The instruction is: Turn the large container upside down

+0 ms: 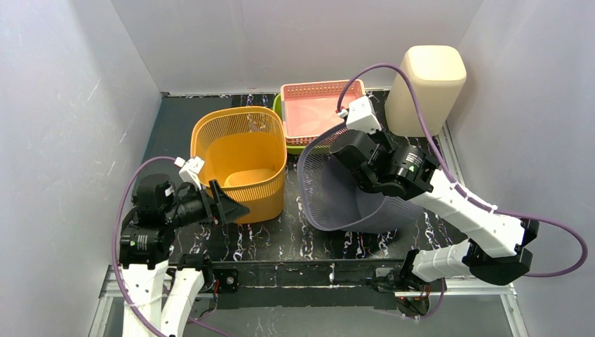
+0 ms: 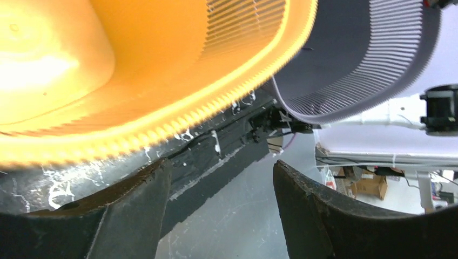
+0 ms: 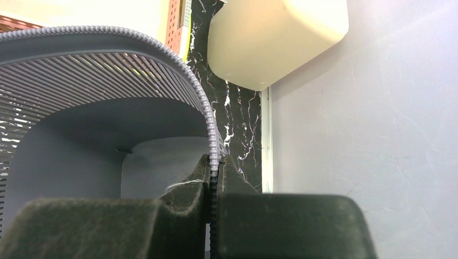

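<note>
A large grey-purple slatted basket (image 1: 337, 200) lies tilted on its side at the table's middle, its mouth facing left and up. My right gripper (image 1: 342, 145) is shut on its upper rim; in the right wrist view the ribbed rim (image 3: 208, 127) runs between the shut fingers of the gripper (image 3: 216, 164). The basket also shows in the left wrist view (image 2: 356, 54). My left gripper (image 1: 228, 206) is open and empty, just in front of an orange basket (image 1: 242, 158). Its jaws (image 2: 221, 178) stand wide apart below the orange rim (image 2: 162, 129).
A pink tray (image 1: 312, 105) rests in a green tray (image 1: 277, 105) at the back. A cream bin (image 1: 424, 88) stands upside down at the back right, close to the right wall, and also shows in the right wrist view (image 3: 275, 38). White walls enclose the black marbled table (image 1: 281, 239).
</note>
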Controlling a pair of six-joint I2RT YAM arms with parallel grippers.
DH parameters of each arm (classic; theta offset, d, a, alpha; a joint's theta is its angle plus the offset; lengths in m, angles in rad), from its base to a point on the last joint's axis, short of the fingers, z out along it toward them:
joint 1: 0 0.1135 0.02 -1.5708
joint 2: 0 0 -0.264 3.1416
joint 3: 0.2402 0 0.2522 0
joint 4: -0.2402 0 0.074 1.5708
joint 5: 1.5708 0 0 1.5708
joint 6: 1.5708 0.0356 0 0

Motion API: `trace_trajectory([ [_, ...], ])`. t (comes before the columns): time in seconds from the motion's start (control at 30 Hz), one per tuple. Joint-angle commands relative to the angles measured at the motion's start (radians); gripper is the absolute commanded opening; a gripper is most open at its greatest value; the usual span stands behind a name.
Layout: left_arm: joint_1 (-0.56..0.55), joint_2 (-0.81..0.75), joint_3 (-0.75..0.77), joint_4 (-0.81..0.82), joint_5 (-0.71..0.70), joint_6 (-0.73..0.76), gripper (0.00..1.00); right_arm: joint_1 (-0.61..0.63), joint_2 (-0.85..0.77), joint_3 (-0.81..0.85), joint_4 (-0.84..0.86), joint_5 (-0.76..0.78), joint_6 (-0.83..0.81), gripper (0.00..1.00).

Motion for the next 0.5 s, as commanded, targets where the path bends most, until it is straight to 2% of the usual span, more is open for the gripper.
trace_trajectory([
  [0.0,0.000,0.027,-0.024,0.142,-0.069,-0.026,0.66,-0.002,0.080,-0.021,-0.079,-0.094,0.073,0.01],
  [0.27,-0.045,0.082,-0.097,0.312,-0.206,-0.068,0.66,-0.003,0.063,-0.012,-0.079,-0.146,0.084,0.01],
  [0.47,-0.068,0.123,-0.153,0.394,-0.282,-0.084,0.66,-0.002,0.122,0.065,-0.210,-0.051,0.101,0.01],
])
